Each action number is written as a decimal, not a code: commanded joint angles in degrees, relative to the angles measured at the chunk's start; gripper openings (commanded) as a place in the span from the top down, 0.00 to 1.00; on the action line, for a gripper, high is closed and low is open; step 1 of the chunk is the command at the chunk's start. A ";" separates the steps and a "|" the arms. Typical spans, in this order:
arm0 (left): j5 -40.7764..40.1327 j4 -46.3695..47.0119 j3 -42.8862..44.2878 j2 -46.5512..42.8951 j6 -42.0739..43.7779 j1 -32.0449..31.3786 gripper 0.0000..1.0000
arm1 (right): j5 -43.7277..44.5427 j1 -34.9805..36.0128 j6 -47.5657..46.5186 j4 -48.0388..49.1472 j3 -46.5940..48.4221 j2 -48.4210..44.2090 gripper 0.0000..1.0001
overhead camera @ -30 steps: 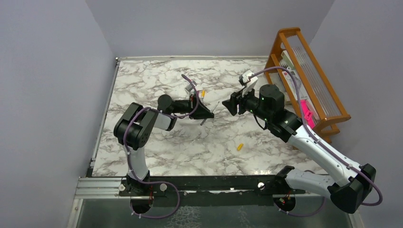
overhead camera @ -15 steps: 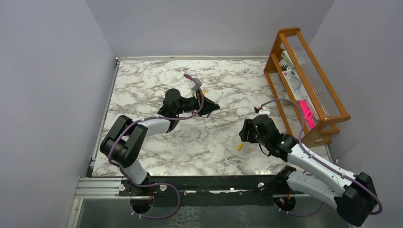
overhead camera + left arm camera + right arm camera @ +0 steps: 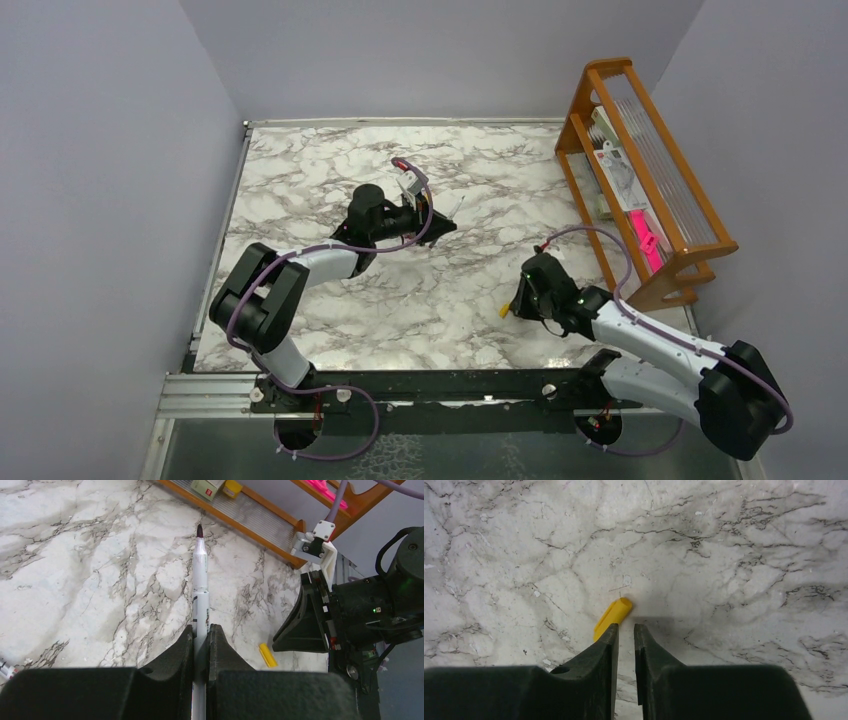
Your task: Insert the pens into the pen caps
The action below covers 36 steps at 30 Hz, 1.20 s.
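Note:
My left gripper (image 3: pixel 201 630) is shut on a silvery-grey pen (image 3: pixel 200 580), whose dark tip points away from the wrist towards the rack. From above, this gripper (image 3: pixel 440 222) hovers over the table's middle with the pen (image 3: pixel 455 208) sticking out to the right. A yellow pen cap (image 3: pixel 613 614) lies on the marble just beyond and left of my right gripper's left fingertip, which covers its near end. My right gripper (image 3: pixel 626 627) is low over the table, its jaws a narrow gap apart with only marble between them. The same cap (image 3: pixel 505 309) shows by the right gripper (image 3: pixel 515 305) from above.
A wooden rack (image 3: pixel 650 170) holding a pink item and white packets stands along the right wall. In the left wrist view my right arm (image 3: pixel 350 610) fills the right side beside the cap (image 3: pixel 268 655). Grey walls close in the marble table (image 3: pixel 320 180).
My right arm dropped from mid-table to the near right, down over the yellow cap, and its jaws narrowed. My left gripper carried the pen slightly back and right.

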 commanded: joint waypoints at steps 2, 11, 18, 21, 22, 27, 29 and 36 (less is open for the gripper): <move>-0.86 -0.18 0.67 0.18 1.00 -0.01 1.00 | -2.72 -0.10 2.28 0.51 -2.08 -2.81 0.86; -0.71 -0.30 1.09 0.83 -0.21 0.07 1.00 | -8.20 -0.01 1.71 6.63 -4.30 2.42 0.97; -0.85 -0.36 1.25 1.44 -0.27 0.16 1.00 | -9.02 -0.01 0.05 10.71 -2.76 5.43 0.99; -0.70 -0.43 1.37 1.96 -0.45 0.16 1.00 | -8.82 -0.03 -0.39 11.60 -1.39 7.95 0.99; -0.60 -0.37 1.44 2.14 -0.54 0.16 1.00 | -8.92 -0.01 -0.68 12.08 -0.99 8.81 0.99; -0.50 -0.51 1.52 2.29 -0.77 0.18 1.00 | -8.66 -0.05 -1.97 15.95 0.00 12.95 0.99; -0.39 -0.60 1.53 2.29 -0.86 0.25 1.00 | -7.59 -0.04 -2.79 15.66 1.41 14.73 0.99; -0.15 -1.06 1.59 2.16 -0.99 0.42 1.00 | -1.50 -0.06 -4.44 13.31 5.02 14.17 0.99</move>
